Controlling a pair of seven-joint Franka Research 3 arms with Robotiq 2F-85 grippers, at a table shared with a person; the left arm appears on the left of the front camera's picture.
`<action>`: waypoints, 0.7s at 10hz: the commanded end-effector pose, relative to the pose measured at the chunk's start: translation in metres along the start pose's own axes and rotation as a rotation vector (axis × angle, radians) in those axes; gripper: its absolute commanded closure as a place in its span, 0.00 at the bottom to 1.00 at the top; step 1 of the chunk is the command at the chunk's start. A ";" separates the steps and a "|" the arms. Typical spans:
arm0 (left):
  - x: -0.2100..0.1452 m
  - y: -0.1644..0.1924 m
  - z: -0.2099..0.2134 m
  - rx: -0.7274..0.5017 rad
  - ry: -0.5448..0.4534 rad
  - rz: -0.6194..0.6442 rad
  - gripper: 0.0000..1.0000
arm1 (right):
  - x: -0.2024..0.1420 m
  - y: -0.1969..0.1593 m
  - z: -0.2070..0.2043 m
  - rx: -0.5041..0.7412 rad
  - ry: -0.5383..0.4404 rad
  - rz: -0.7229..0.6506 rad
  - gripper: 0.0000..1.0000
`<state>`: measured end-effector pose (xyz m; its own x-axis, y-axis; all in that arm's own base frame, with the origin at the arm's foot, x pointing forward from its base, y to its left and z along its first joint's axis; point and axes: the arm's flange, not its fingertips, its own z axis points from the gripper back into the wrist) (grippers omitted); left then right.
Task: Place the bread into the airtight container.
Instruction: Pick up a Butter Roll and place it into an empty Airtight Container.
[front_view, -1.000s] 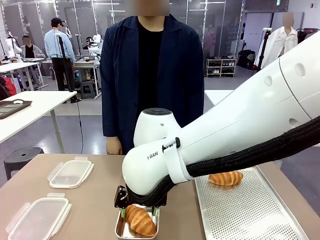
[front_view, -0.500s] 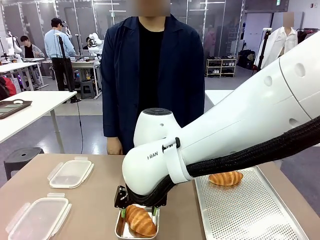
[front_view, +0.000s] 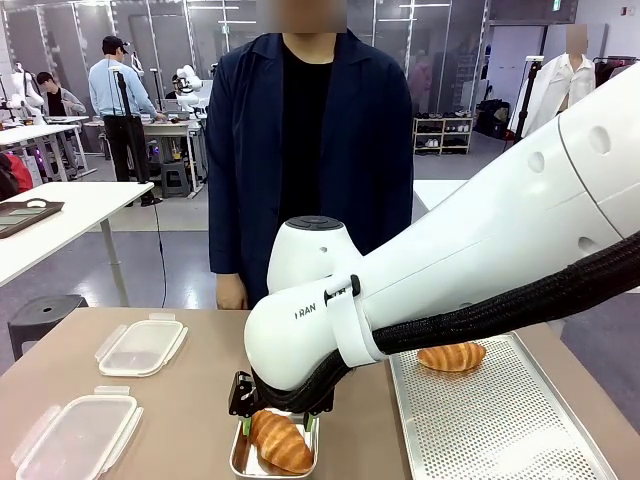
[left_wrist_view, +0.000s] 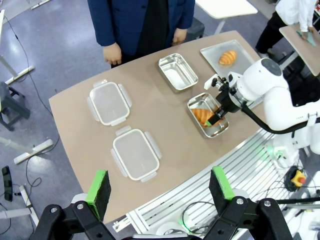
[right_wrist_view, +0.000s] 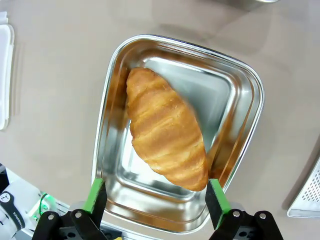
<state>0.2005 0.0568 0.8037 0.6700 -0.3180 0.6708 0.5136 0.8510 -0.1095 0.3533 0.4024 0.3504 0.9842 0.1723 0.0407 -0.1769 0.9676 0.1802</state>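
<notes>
In the front view, the right arm (front_view: 480, 270) is reaching from the right across the middle of the surface (front_view: 200, 400), and the right hand (front_view: 275, 418) is hanging just over a steel container (front_view: 240, 463) at the near edge. The bread (front_view: 281, 442), a golden croissant, is lying inside this container. To the right, a second croissant (front_view: 452, 356) is lying at the far end of a perforated tray (front_view: 500, 425). Two clear lids (front_view: 140, 347) are lying on the left side, one nearer than the other. A person (front_view: 300, 150) in a dark coat is standing at the far side. In the left wrist view, the left hand (left_wrist_view: 159, 185) is hovering high above the surface, released, with nothing between its green pads (left_wrist_view: 98, 187). From there an empty steel container (left_wrist_view: 178, 72) is showing just beyond the one with the bread. In the right wrist view, the bread is lying slantwise in the steel container, one end near the rim and the other end close to one green pad. The right hand is released here: its two fingers (right_wrist_view: 95, 196) are standing wide apart, one at each side of the bread's near end, and they are not pressing it.
</notes>
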 end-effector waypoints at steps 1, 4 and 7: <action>0.003 -0.001 0.002 -0.007 -0.005 -0.005 0.00 | 0.000 0.001 0.000 0.001 0.000 0.000 0.00; 0.003 -0.001 0.002 -0.007 -0.005 -0.005 0.00 | 0.000 0.001 0.000 0.001 0.000 0.000 0.00; 0.003 -0.001 0.002 -0.007 -0.005 -0.005 0.00 | -0.001 -0.009 0.048 -0.005 0.010 0.098 0.00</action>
<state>0.2005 0.0568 0.8037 0.6700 -0.3179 0.6708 0.5135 0.8510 -0.1096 0.3535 0.3990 0.3681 0.9765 0.2087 0.0543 -0.2151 0.9606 0.1758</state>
